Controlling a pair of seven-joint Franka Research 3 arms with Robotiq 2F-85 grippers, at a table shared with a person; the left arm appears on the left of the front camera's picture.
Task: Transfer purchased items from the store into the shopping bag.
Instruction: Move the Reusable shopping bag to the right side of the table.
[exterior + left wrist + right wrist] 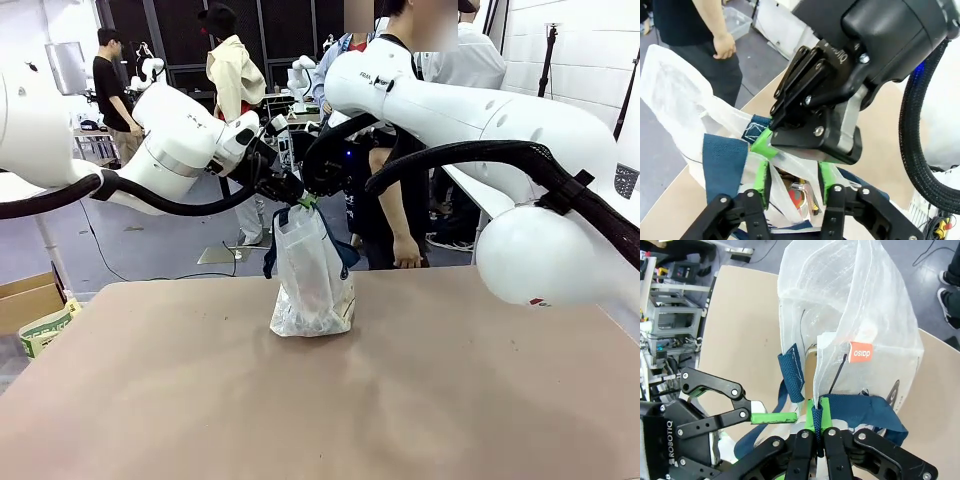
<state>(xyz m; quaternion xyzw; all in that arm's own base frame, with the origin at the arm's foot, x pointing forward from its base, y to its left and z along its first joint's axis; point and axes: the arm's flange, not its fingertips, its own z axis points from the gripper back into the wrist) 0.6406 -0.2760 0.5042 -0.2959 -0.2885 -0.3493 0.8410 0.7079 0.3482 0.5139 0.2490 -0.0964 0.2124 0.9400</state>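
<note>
The translucent shopping bag [312, 280] stands upright near the middle of the table's far edge, with navy straps [725, 160] hanging at its mouth. My right gripper [817, 412] is shut on a navy strap at the bag's rim, holding the mouth up. My left gripper [793, 179] is open just beside it, its green pads [761, 177] astride a fold of the bag's plastic. Both grippers meet above the bag [300, 192]. Inside lie purchased items, among them a red and white pack [801, 196]. The dark grey basket is out of view.
A person stands at the table's far edge just behind the bag, one hand [405, 250] hanging down. The brown table [450, 400] stretches bare around the bag. A cardboard box [25, 300] sits off the table's left side.
</note>
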